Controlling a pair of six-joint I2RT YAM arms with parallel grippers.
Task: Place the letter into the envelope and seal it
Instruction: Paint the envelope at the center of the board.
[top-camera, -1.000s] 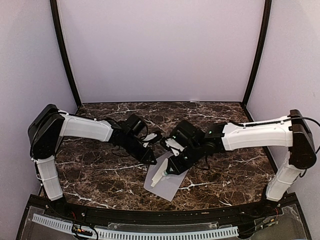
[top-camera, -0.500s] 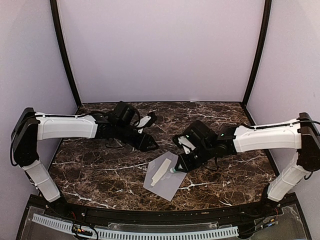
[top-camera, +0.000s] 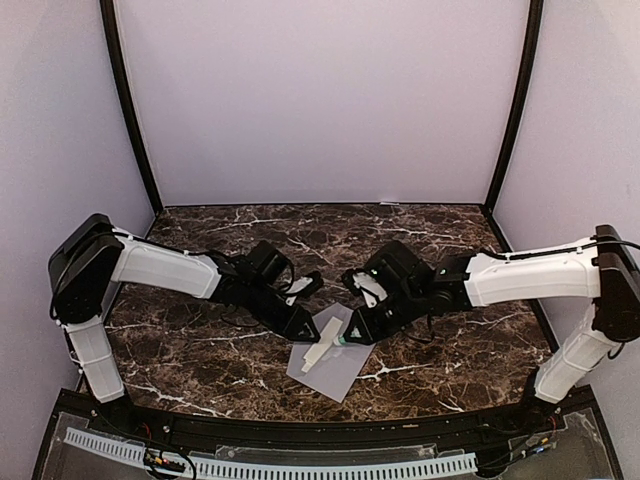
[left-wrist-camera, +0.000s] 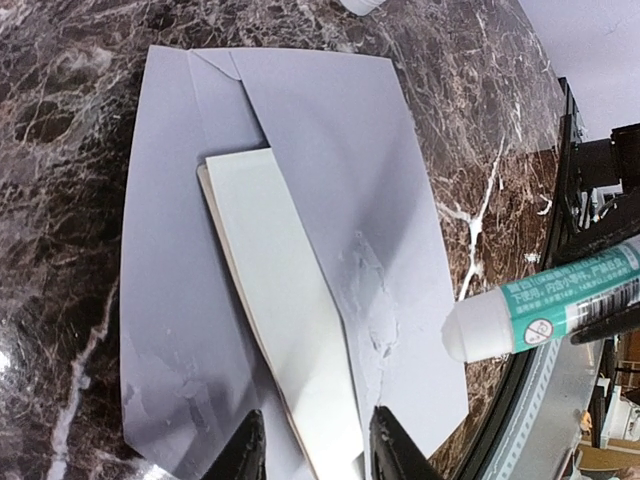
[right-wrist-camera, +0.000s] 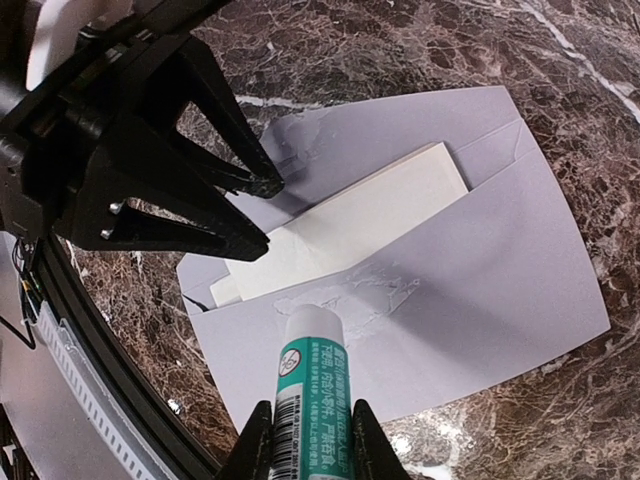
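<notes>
The pale lavender envelope (top-camera: 335, 368) lies flat near the table's front, flap open (left-wrist-camera: 340, 140). The cream folded letter (left-wrist-camera: 270, 270) sits partly in its pocket and sticks out toward the left arm (top-camera: 322, 346). A shiny glue smear (right-wrist-camera: 365, 290) marks the pocket edge. My left gripper (left-wrist-camera: 315, 452) is open, its jaws either side of the letter's outer end, just above the paper (top-camera: 302, 326). My right gripper (right-wrist-camera: 311, 445) is shut on a green-and-white glue stick (right-wrist-camera: 312, 385), tip exposed, held just above the envelope's edge (top-camera: 346, 340).
The dark marble table (top-camera: 200, 340) ends in a black rail and a perforated white strip at the front (top-camera: 270, 465). A small white round object (left-wrist-camera: 360, 4) lies beyond the envelope's far edge. Lavender walls enclose the back and sides.
The left gripper swung away to the back left, then came back down to the letter's outer end. The right gripper with the glue stick shifted slightly right over the envelope.
</notes>
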